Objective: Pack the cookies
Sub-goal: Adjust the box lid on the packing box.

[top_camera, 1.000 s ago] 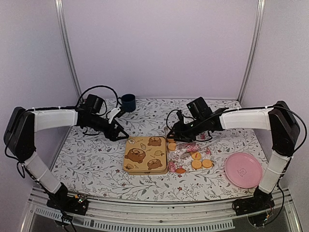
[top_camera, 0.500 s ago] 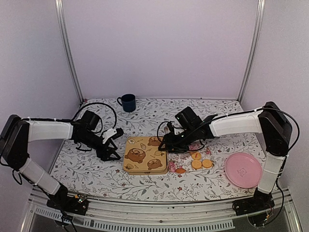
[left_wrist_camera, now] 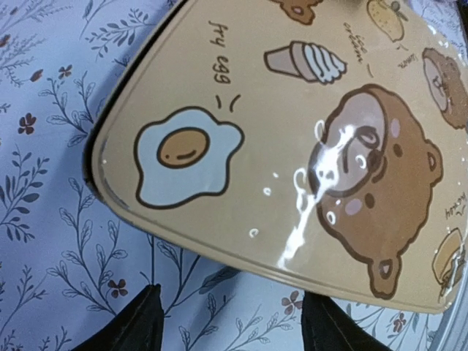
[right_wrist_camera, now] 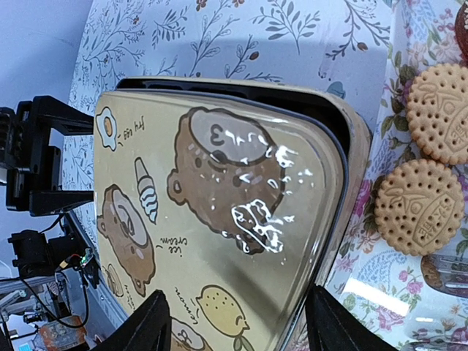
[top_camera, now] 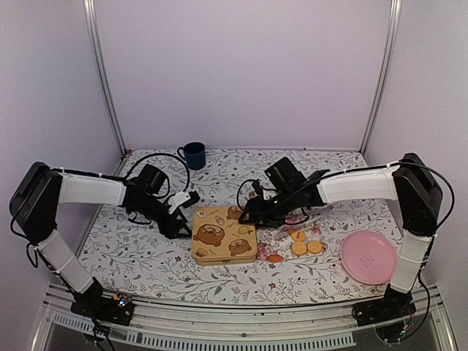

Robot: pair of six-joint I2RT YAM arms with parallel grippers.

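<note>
Cookies lie loose on the counter, round biscuits just right of the cookie tin, none visibly inside it. Tin sits centre-front with its bear-print lid on; in the right wrist view the lid looks lifted at one edge, a dark gap showing over the base rim. Left gripper is at the tin's left edge and right gripper at its right-rear corner, both with fingers spread apart and clamping nothing. Judgement: lid handling is the step; to do it well, both should catch the lid rim only, level and together, so the base doesn't drag. Right wrist view shows the gap and two biscuits; left wrist shows only lid print; top view alone shows the pink plate, the blue mug and a crumpled wrapper.
</note>
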